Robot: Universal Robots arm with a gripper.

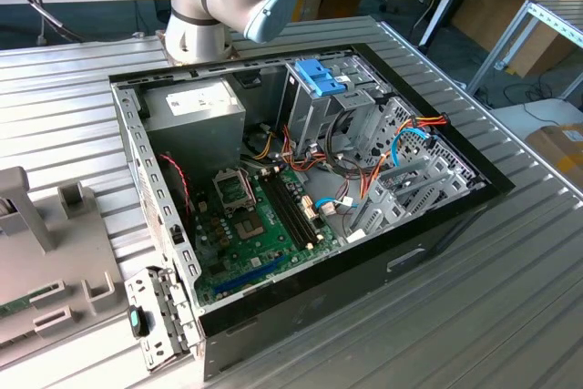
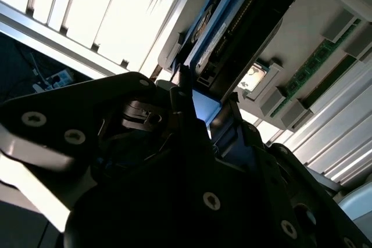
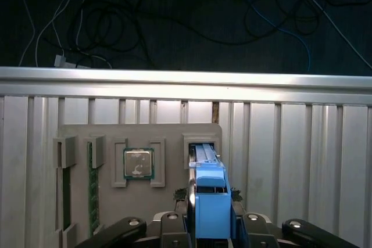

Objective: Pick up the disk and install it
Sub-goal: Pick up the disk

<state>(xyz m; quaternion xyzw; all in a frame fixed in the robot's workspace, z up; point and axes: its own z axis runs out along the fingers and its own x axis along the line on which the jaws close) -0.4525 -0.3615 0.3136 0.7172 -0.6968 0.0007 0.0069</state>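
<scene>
A: Disk (image 3: 209,178) first, then the rest, big to small?
B: Fine. Ribbed metal table (image 1: 73,107) under the grey tray (image 1: 55,289); open computer case (image 1: 301,189) near that tray, on the exterior view's right of it.
A: And the disk?
B: Stood on edge in a slot at one end of the tray, blue tab end clear of the slot.
A: Gripper (image 3: 210,201)?
B: Sat clenched on that blue tab, a finger against each side.
A: Smaller?
B: Green memory stick (image 3: 91,184), then square chip (image 3: 138,163), bedded in the tray's other pockets.
</scene>
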